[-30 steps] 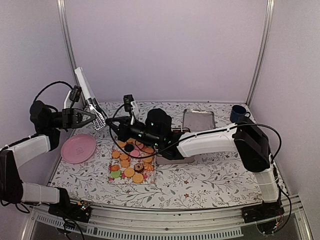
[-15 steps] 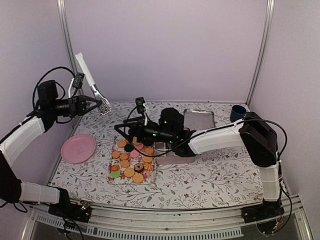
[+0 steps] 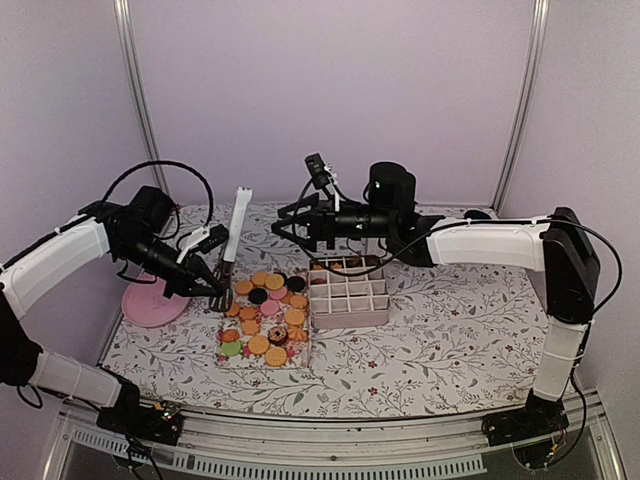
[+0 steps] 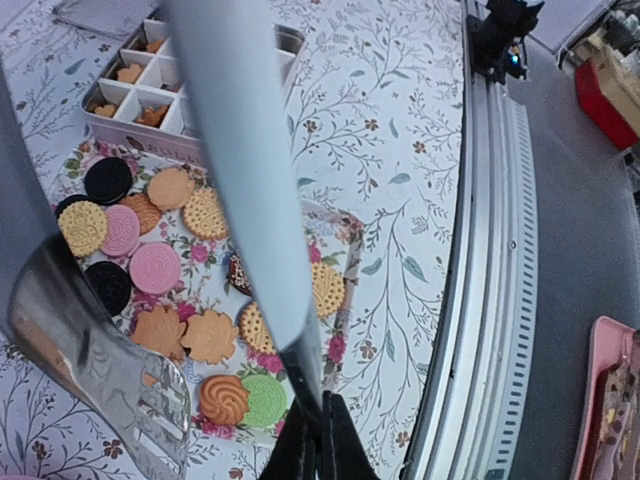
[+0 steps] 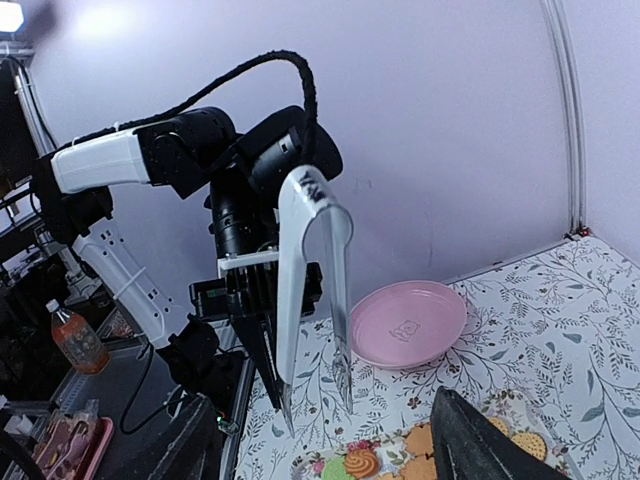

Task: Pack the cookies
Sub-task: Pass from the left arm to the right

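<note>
Presently: left gripper point(image 4: 320, 447) fully closed, pinched on the lower end of one arm of the tongs point(image 4: 245, 170). The tongs stand roughly upright with the hinge end up and the second arm splayed free. The tong tips hang at the left edge of the floral tray point(image 3: 303, 356), well above it rather than touching.

Right gripper point(image 3: 303, 230): fingers spread wide with nothing between them, raised over the back-left corner of the white divided box point(image 3: 348, 320).

Cookies point(image 3: 266, 318): most lie flat in loose rows on the floral tray, orange-tan with a few black, pink and green. A few tan ones sit in the box's back compartments. The box stands just beside the tray's right side.

Pink plate point(image 3: 155, 300) lies left of the tray, under the left arm.
</note>
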`<state>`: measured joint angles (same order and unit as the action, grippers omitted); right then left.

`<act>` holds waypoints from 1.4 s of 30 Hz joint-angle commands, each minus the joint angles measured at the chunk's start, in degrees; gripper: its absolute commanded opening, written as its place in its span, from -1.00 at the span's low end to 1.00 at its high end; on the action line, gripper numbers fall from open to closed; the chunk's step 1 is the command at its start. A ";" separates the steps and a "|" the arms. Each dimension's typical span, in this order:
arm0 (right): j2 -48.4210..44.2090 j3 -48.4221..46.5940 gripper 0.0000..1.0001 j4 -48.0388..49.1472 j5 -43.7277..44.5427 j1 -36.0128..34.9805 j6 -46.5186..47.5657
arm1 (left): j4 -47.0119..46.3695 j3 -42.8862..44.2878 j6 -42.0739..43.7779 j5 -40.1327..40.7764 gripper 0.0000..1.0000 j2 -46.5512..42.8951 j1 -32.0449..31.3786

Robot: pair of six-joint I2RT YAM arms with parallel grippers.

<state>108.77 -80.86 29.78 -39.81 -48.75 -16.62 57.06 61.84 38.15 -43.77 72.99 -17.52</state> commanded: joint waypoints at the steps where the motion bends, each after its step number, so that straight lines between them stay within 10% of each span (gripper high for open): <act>1: -0.52 -3.68 0.41 -4.36 -6.86 -1.05 3.54 | 7.68 3.11 8.07 1.07 -1.00 -0.57 -3.67; 21: 6.06 -6.24 -0.28 4.18 -10.29 -8.27 -2.74 | 6.09 4.63 6.84 2.96 -1.00 -0.96 -6.73; 28: 8.87 -7.21 -1.00 10.91 -8.61 -9.18 -7.16 | 5.29 4.22 6.59 4.10 -1.00 -1.17 -6.70; 34: 8.82 -6.88 -1.00 12.19 -8.06 -9.30 -8.16 | 4.28 3.47 5.95 5.85 -1.00 -1.57 -6.65; 40: 5.83 -0.97 -1.00 17.49 -3.65 -9.28 -7.81 | -0.81 2.79 0.99 0.17 0.42 -4.62 -3.70; 42: 5.24 0.30 -1.00 19.09 -2.76 -9.29 -8.11 | -1.19 2.14 0.40 -4.09 0.55 -5.81 -2.37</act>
<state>116.97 -83.11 42.48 -45.50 -57.10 -23.05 60.36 64.75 41.23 -41.01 70.32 -22.26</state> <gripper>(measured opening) 0.016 0.726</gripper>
